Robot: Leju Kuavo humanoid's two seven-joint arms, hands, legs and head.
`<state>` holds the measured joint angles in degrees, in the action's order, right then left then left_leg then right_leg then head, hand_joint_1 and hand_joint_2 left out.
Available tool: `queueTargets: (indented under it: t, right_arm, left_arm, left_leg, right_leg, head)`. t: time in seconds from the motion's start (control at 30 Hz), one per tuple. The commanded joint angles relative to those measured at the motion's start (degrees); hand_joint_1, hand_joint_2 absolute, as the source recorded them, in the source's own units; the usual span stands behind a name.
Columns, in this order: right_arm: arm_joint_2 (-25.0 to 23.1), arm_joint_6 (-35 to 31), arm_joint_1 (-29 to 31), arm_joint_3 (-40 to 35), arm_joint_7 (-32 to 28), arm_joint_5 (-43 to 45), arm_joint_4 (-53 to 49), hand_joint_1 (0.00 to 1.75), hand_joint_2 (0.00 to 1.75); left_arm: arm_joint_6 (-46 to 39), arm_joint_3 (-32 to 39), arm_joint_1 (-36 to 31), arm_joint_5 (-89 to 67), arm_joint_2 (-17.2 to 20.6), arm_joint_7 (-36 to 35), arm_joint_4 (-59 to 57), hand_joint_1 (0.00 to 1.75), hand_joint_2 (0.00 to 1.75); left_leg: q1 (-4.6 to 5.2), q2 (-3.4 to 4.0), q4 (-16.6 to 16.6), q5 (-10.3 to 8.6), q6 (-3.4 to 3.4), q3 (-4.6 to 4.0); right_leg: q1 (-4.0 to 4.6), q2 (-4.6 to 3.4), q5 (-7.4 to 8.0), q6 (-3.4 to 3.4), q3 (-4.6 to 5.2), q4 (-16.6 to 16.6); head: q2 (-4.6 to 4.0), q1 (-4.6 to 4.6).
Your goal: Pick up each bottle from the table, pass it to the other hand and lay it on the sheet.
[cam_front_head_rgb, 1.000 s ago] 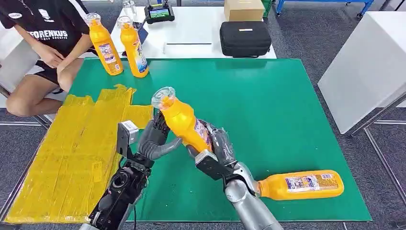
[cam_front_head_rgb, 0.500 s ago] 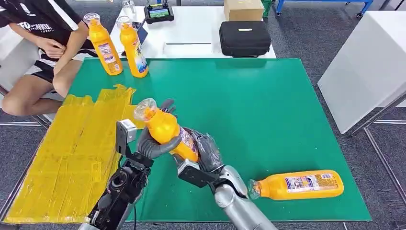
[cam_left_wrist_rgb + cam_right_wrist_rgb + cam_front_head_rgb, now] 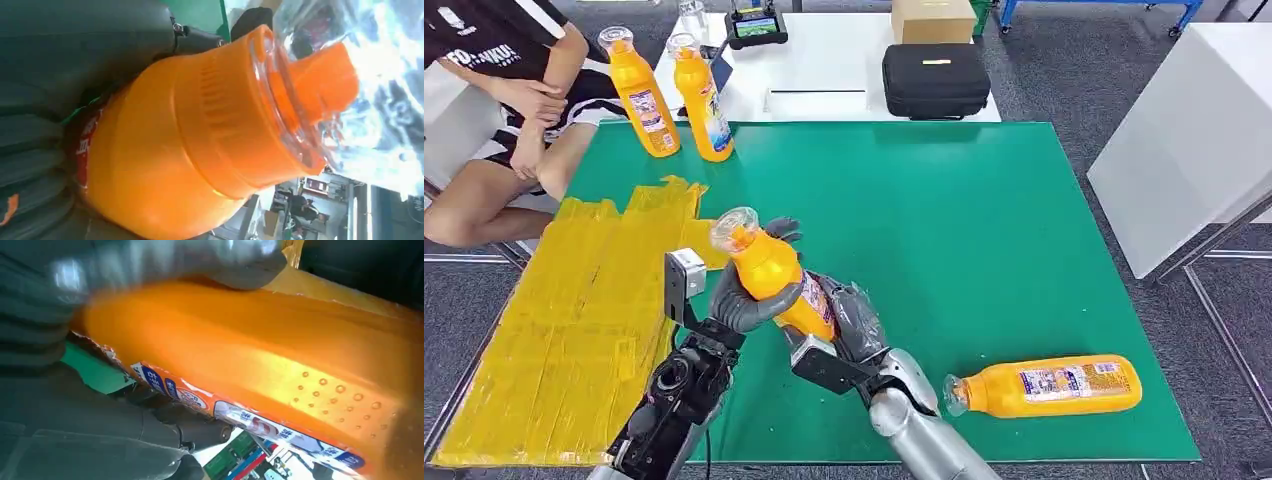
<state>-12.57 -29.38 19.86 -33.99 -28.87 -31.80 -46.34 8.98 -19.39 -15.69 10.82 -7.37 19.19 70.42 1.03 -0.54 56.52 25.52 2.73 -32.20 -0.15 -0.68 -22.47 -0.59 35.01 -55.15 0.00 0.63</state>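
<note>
An orange bottle (image 3: 769,270) with a clear cap is held tilted above the green mat (image 3: 964,220), cap toward the far left. My left hand (image 3: 744,300) wraps round its upper body, thumb across the front. My right hand (image 3: 849,320) grips its lower, labelled part from behind. The left wrist view has the bottle's shoulder and cap (image 3: 200,140) close up; the right wrist view has its labelled side (image 3: 250,370). A second bottle (image 3: 1049,386) lies on the mat at the front right. Two more (image 3: 642,95) (image 3: 704,100) stand at the mat's far left corner. The yellow sheet (image 3: 574,310) lies left.
A person (image 3: 504,90) sits at the far left beside the standing bottles. Behind the mat a white table carries a black case (image 3: 936,80), a cardboard box (image 3: 932,20) and a controller. Another white table (image 3: 1194,130) stands to the right.
The held bottle has moved left and lower with my right hand, and my left hand has closed round its upper part. The person's arms have shifted.
</note>
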Motion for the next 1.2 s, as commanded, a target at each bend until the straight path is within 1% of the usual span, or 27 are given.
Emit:
queueTargets:
  t: [0.03,0.07,0.13,0.17,0.2,0.27,0.3,0.33,0.37,0.43,0.47,0.5,0.6,0.67,0.7,0.83,0.87,0.9,0.93,0.97,1.0,1.03,1.07,1.1,1.13,1.17,1.2]
  right_arm:
    - [1.89,-0.42,0.41,-1.17,0.21,-0.06,1.41,1.75,1.75]
    - [2.08,-0.63,0.16,-0.69,0.04,0.21,0.71,1.75,1.75]
    - [2.8,-1.31,-0.59,0.67,-0.28,0.38,-1.97,1.75,1.75]
    - [3.27,-1.66,-0.9,1.4,-0.19,0.5,-3.7,1.75,1.75]
    - [3.53,-1.77,-0.94,1.83,0.01,0.56,-4.85,1.75,1.75]
    - [4.32,-1.37,-2.72,3.9,-0.06,2.29,-11.62,1.75,1.75]
    - [5.1,-2.13,-3.87,4.58,-0.55,2.4,-16.38,0.58,1.75]
    - [5.49,-2.62,-4.82,5.09,-0.07,2.3,-19.66,0.0,1.75]
    - [6.52,-3.22,-6.58,5.74,0.12,2.58,-25.74,0.0,1.75]
    - [7.22,-2.83,-7.43,5.83,1.14,2.34,-28.93,0.0,1.75]
    - [7.45,-4.56,-8.93,7.11,1.05,1.72,-32.82,0.0,1.75]
    - [7.9,-4.65,-9.9,7.66,1.29,1.57,-35.5,0.0,1.75]
    - [8.21,-4.38,-10.17,7.71,1.85,1.29,-36.48,0.0,1.75]
    - [8.21,-4.38,-10.17,7.71,1.85,1.29,-36.48,0.0,1.75]
    - [8.21,-4.38,-10.17,7.71,1.85,1.29,-36.48,0.0,1.75]
    - [8.21,-4.38,-10.17,7.71,1.85,1.29,-36.48,0.0,1.75]
    - [7.71,-5.39,-10.36,8.18,1.22,1.16,-36.44,0.0,1.75]
    - [7.76,-6.02,-11.2,9.26,1.4,0.98,-39.15,0.0,1.75]
    - [7.99,-6.21,-11.83,10.01,1.95,0.5,-41.51,0.0,1.75]
    - [8.26,-5.65,-12.33,10.6,2.89,0.21,-43.56,0.0,1.75]
    - [8.45,-5.19,-13.08,11.7,3.54,-0.2,-46.19,0.0,1.75]
    - [8.57,-5.3,-13.91,12.59,4.01,-1.35,-48.0,0.0,1.75]
    - [8.58,-4.9,-15.01,13.89,4.87,-2.79,-50.29,0.0,1.75]
    - [8.61,-4.6,-15.44,14.43,5.3,-3.09,-51.23,0.0,1.75]
    - [8.71,-4.38,-16.01,15.24,5.79,-3.52,-52.4,0.0,1.75]
    - [8.88,-4.4,-16.37,15.78,6.04,-3.73,-52.77,0.0,1.75]
    - [8.97,-4.67,-16.64,16.21,6.05,-3.77,-52.72,0.0,1.75]
  left_arm:
    - [0.02,-2.17,-3.56,0.48,0.71,0.05,-4.31,1.75,1.75]
    - [0.0,-2.21,-3.55,0.5,0.72,0.08,-4.47,1.75,1.75]
    - [0.11,-2.36,-3.5,0.47,0.81,0.44,-4.93,1.75,1.75]
    - [0.19,-2.39,-3.57,0.44,0.82,0.54,-4.95,1.75,1.75]
    - [0.2,-2.42,-3.65,0.41,0.77,0.59,-4.91,1.75,1.75]
    - [0.18,-2.58,-3.77,-0.01,0.92,0.89,-4.2,1.75,1.75]
    - [-0.33,-2.59,-3.62,-0.76,0.97,1.39,-3.25,1.75,1.75]
    - [-1.04,-2.56,-3.53,-1.54,1.05,1.53,-2.6,1.75,1.75]
    - [-3.15,-2.22,-3.0,-3.18,1.14,2.01,-1.24,1.75,1.75]
    - [-4.23,-2.14,-2.82,-4.08,1.5,1.99,-0.62,1.75,1.75]
    - [-11.79,-2.1,-2.56,-11.39,1.79,3.1,0.42,1.75,1.75]
    - [-13.76,-1.82,-2.4,-13.52,1.71,3.14,0.97,1.75,1.75]
    - [-13.77,-1.58,-2.38,-13.59,1.77,3.13,1.2,1.75,1.75]
    - [-13.77,-1.58,-2.38,-13.59,1.77,3.13,1.2,1.75,1.75]
    - [-13.77,-1.58,-2.38,-13.59,1.77,3.13,1.2,1.75,1.75]
    - [-13.77,-1.58,-2.38,-13.59,1.77,3.13,1.2,1.75,1.75]
    - [-20.24,-1.87,-2.78,-20.32,2.05,2.6,0.71,1.75,1.75]
    - [-27.39,-1.52,-3.05,-28.24,1.69,1.32,0.5,1.75,1.75]
    - [-28.62,-0.52,-3.19,-30.42,1.45,-0.13,0.46,1.75,1.75]
    - [-28.37,0.7,-3.33,-30.5,1.29,-0.75,0.34,1.75,1.75]
    - [-31.09,2.08,-3.73,-34.88,1.48,-1.68,-0.49,1.75,1.75]
    - [-35.82,2.38,-4.0,-42.3,1.9,-3.23,-1.06,1.75,1.75]
    - [-42.11,3.1,-4.45,-56.22,2.53,-7.49,-1.94,1.75,1.75]
    - [-44.44,3.8,-4.58,-63.78,2.78,-10.03,-2.2,1.75,1.75]
    - [-47.53,5.06,-4.8,-79.28,3.45,-16.07,-2.93,1.75,1.75]
    - [-46.71,6.72,-4.78,-91.81,3.91,-21.37,-3.76,1.75,1.75]
    - [-45.13,7.28,-4.92,-95.71,3.84,-22.99,-4.62,1.75,1.75]
  left_leg:
    - [-0.06,-0.12,-0.02,0.04,-0.16,0.16]
    - [-0.09,-0.14,-0.02,0.11,-0.23,0.31]
    - [-0.04,-0.12,-0.04,0.02,-0.13,0.14]
    - [-0.08,-0.16,-0.02,0.08,-0.2,0.24]
    - [-0.06,-0.17,-0.02,0.05,-0.16,0.17]
    - [-0.07,-0.18,0.0,0.08,-0.19,0.2]
    - [-0.05,-0.15,0.01,0.06,-0.15,0.11]
    - [-0.08,-0.18,0.04,0.11,-0.2,0.21]
    - [-0.05,-0.15,0.05,0.09,-0.17,0.12]
    - [-0.12,-0.14,0.14,0.27,-0.3,0.34]
    - [-0.07,-0.12,0.08,0.19,-0.23,0.23]
    - [-0.04,-0.06,0.05,0.13,-0.18,0.14]
    - [-0.03,-0.14,0.02,0.06,-0.14,0.04]
    - [-0.09,-0.14,0.05,0.21,-0.28,0.32]
    - [-0.05,-0.07,0.0,0.1,-0.18,0.14]
    - [-0.07,-0.02,0.01,0.15,-0.24,0.28]
    - [-0.06,-0.04,0.0,0.1,-0.19,0.18]
    - [-0.08,-0.04,0.01,0.17,-0.25,0.3]
    - [-0.1,0.0,0.02,0.21,-0.3,0.37]
    - [-0.06,-0.06,0.02,0.14,-0.22,0.22]
    - [-0.03,-0.09,0.02,0.09,-0.17,0.09]
    - [-0.06,-0.1,0.06,0.15,-0.22,0.18]
    - [-0.07,-0.08,0.07,0.19,-0.26,0.24]
    - [-0.06,-0.12,0.03,0.12,-0.2,0.16]
    - [-0.03,-0.12,0.0,0.06,-0.14,0.09]
    - [-0.06,-0.08,0.01,0.12,-0.19,0.18]
    - [-0.04,0.0,-0.02,0.08,-0.15,0.14]
  right_leg:
    - [0.05,0.18,-0.08,0.0,-0.22,0.05]
    - [0.08,0.24,-0.15,-0.01,-0.38,0.05]
    - [0.04,0.18,-0.07,-0.01,-0.18,0.06]
    - [0.08,0.24,-0.13,-0.01,-0.31,0.05]
    - [0.06,0.24,-0.1,-0.01,-0.23,0.05]
    - [0.06,0.26,-0.13,-0.02,-0.26,0.03]
    - [0.05,0.22,-0.1,-0.02,-0.17,0.02]
    - [0.07,0.27,-0.17,-0.02,-0.28,0.0]
    - [0.05,0.23,-0.13,-0.03,-0.18,-0.02]
    - [0.11,0.27,-0.29,-0.04,-0.43,-0.07]
    - [0.06,0.21,-0.22,-0.03,-0.31,-0.04]
    - [0.03,0.13,-0.14,-0.02,-0.19,-0.03]
    - [0.02,0.2,-0.09,-0.01,-0.11,0.01]
    - [0.08,0.23,-0.24,-0.01,-0.4,-0.01]
    - [0.03,0.12,-0.1,-0.01,-0.2,0.03]
    - [0.06,0.13,-0.16,0.0,-0.33,0.03]
    - [0.05,0.12,-0.11,-0.01,-0.24,0.04]
    - [0.07,0.14,-0.16,-0.01,-0.36,0.04]
    - [0.09,0.12,-0.2,-0.01,-0.42,0.03]
    - [0.05,0.15,-0.16,-0.01,-0.28,0.01]
    - [0.02,0.15,-0.11,-0.01,-0.15,-0.01]
    - [0.05,0.19,-0.18,-0.01,-0.24,-0.03]
    - [0.06,0.18,-0.21,-0.01,-0.29,-0.05]
    - [0.05,0.2,-0.16,0.0,-0.22,-0.01]
    - [0.02,0.17,-0.09,-0.01,-0.14,0.01]
    - [0.05,0.15,-0.13,-0.01,-0.23,0.01]
    - [0.03,0.06,-0.08,0.0,-0.16,0.03]
  head:
    - [0.0,0.0]
    - [0.0,0.0]
    - [0.0,0.0]
    - [0.0,0.0]
    - [0.0,0.0]
    - [0.0,0.0]
    - [0.0,0.0]
    - [0.0,0.0]
    - [0.0,0.0]
    - [0.0,-0.02]
    - [0.0,0.0]
    - [0.0,-0.04]
    - [0.0,0.0]
    - [0.0,0.0]
    - [0.0,-0.02]
    - [0.0,0.0]
    - [0.0,0.0]
    - [0.0,0.0]
    - [0.0,0.0]
    - [0.0,0.0]
    - [0.0,0.0]
    - [0.0,-0.02]
    - [0.0,0.02]
    - [0.0,0.0]
    - [0.0,0.0]
    - [0.0,0.0]
    - [0.0,0.0]
